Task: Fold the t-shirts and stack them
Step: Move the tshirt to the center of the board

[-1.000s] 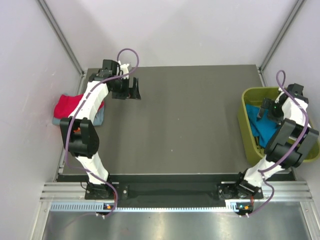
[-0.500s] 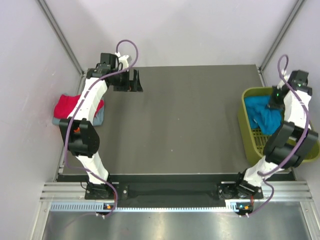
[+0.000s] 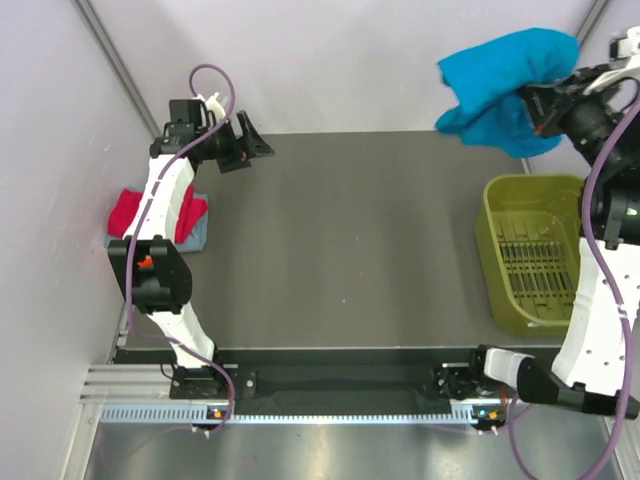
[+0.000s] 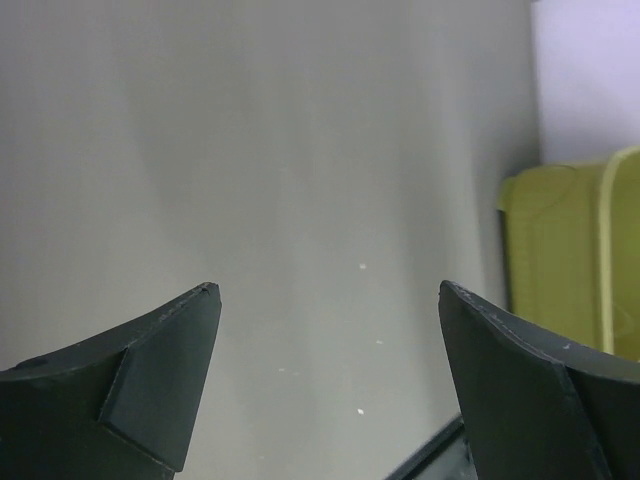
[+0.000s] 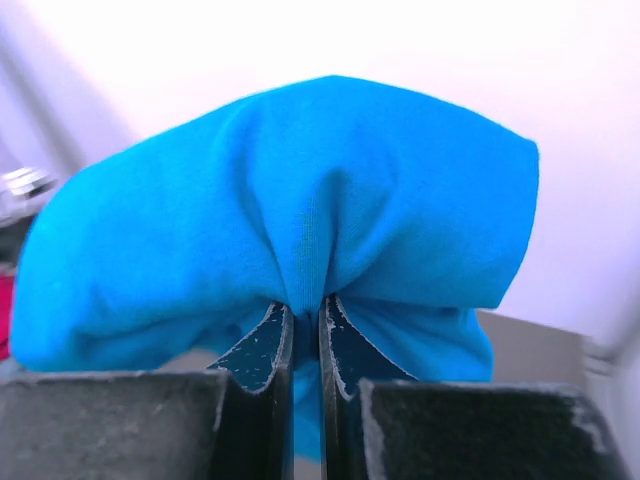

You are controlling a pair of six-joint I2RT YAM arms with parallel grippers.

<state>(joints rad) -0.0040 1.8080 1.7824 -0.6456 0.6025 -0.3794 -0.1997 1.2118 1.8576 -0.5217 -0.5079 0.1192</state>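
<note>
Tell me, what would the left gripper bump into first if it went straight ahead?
Probably the table top: the left gripper stands open, aimed across it. The green bin lies off to one side; depth is unclear.

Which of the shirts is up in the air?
The teal-blue t-shirt, bunched and held aloft in the right arm's jaws; the magenta-red shirt and grey shirt lie stacked at the table's left edge.
</note>
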